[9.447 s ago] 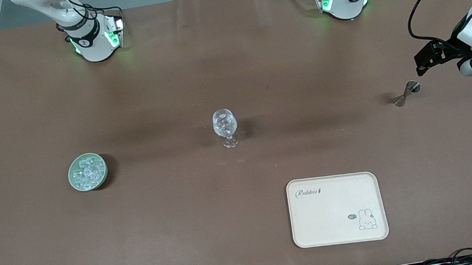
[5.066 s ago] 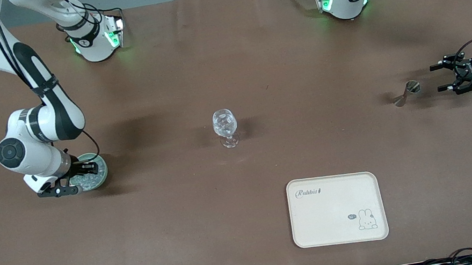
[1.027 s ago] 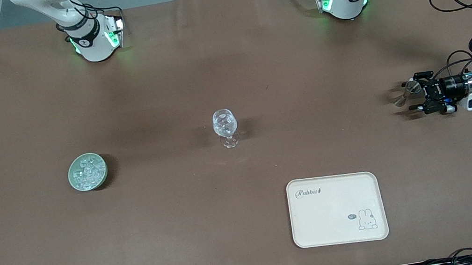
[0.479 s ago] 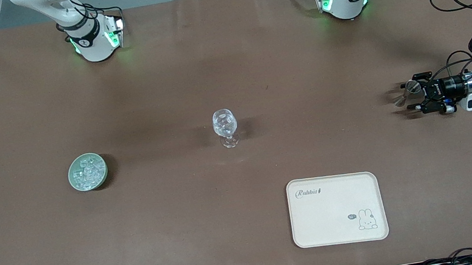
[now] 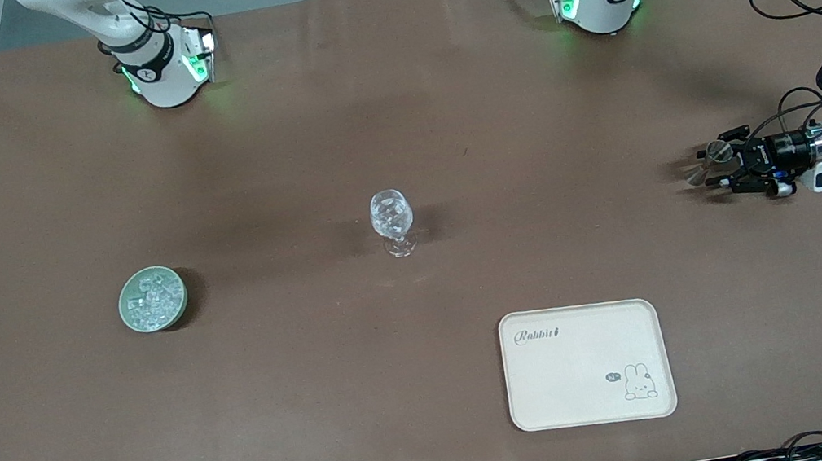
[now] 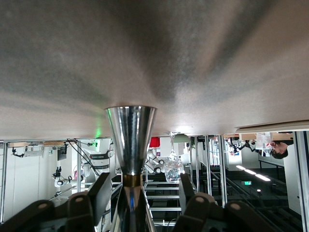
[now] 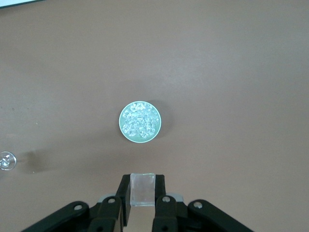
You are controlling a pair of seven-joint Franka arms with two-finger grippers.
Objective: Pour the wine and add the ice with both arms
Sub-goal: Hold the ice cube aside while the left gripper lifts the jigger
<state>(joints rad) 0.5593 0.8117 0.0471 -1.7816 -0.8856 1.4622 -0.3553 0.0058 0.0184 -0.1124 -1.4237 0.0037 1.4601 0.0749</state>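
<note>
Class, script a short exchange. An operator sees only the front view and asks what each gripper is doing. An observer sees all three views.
Operator: Has the left gripper gripped the silver measure?
Observer: Not yet. In the left wrist view the left gripper straddles the silver measure's waist, and a gap shows at each finger.
Operator: I can barely see the right gripper. Is it holding anything?
Observer: Yes. In the right wrist view the right gripper is shut on one ice cube. It is high above the table, and the green dish holding the ice heap shows below.
</note>
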